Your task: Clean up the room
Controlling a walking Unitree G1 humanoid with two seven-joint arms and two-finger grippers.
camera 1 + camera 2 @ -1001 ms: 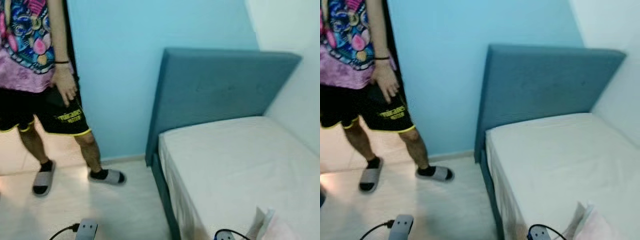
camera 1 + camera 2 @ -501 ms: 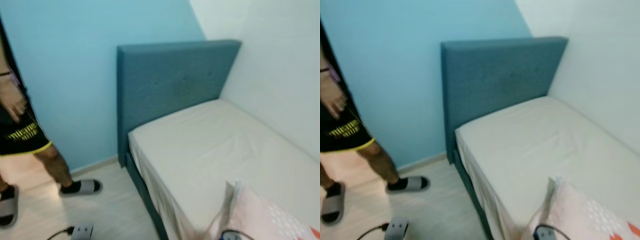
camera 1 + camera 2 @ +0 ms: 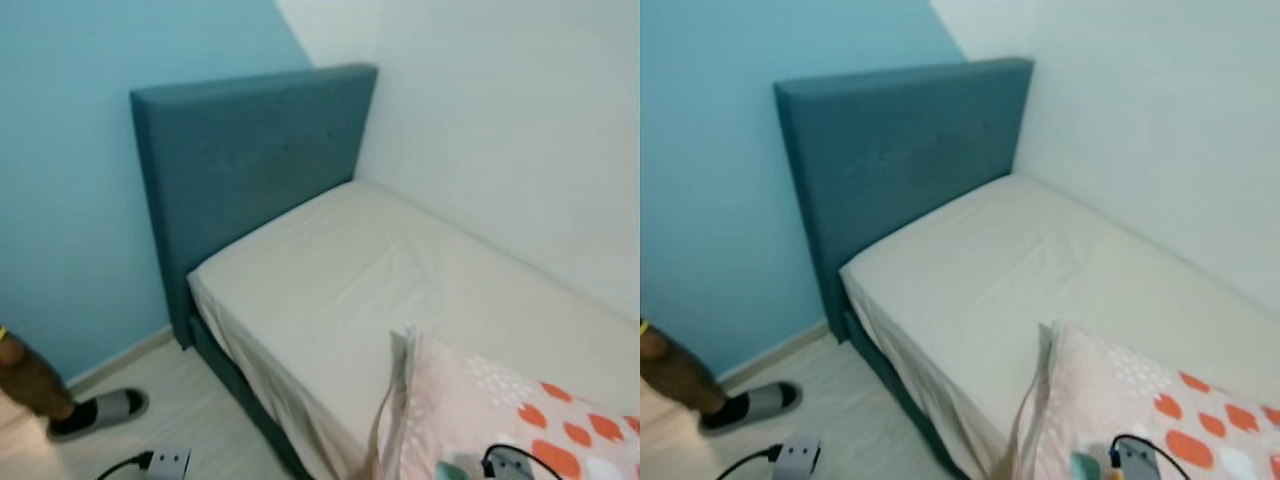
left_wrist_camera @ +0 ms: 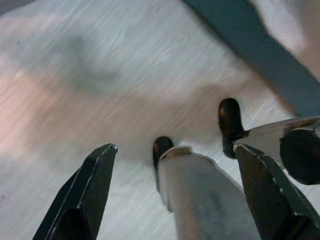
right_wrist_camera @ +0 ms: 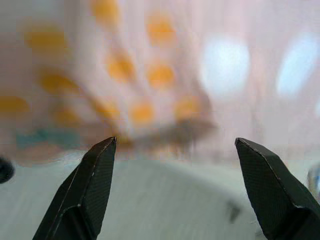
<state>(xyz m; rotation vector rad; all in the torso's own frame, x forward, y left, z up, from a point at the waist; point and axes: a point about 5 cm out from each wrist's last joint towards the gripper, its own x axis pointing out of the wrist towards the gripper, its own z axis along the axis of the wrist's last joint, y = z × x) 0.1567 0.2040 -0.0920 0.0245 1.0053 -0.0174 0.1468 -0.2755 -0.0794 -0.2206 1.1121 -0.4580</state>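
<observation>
While the pillow (image 3: 500, 420) lies on the bed (image 3: 400, 290) near its front edge, the right gripper (image 5: 175, 165) hangs over it, fingers wide apart and holding nothing. The left gripper (image 4: 175, 175) is wide open too, over the floor (image 4: 100, 75).

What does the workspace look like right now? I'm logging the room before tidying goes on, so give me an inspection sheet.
Surface: bed with a pale fitted sheet, pushed into the corner against a teal headboard; light wood-look floor beside it.
Job's things: pink pillow with orange and white spots, lying at the near end of the bed.
Clutter: nothing seen.
Grippers: left gripper hangs over the floor, fingers open; right gripper points at the pillow, fingers open.
Cables: a black cable runs to the left arm; another loops at the right arm.
Surroundings: blue wall, white wall, a person's leg and slipper at the floor's edge.
</observation>
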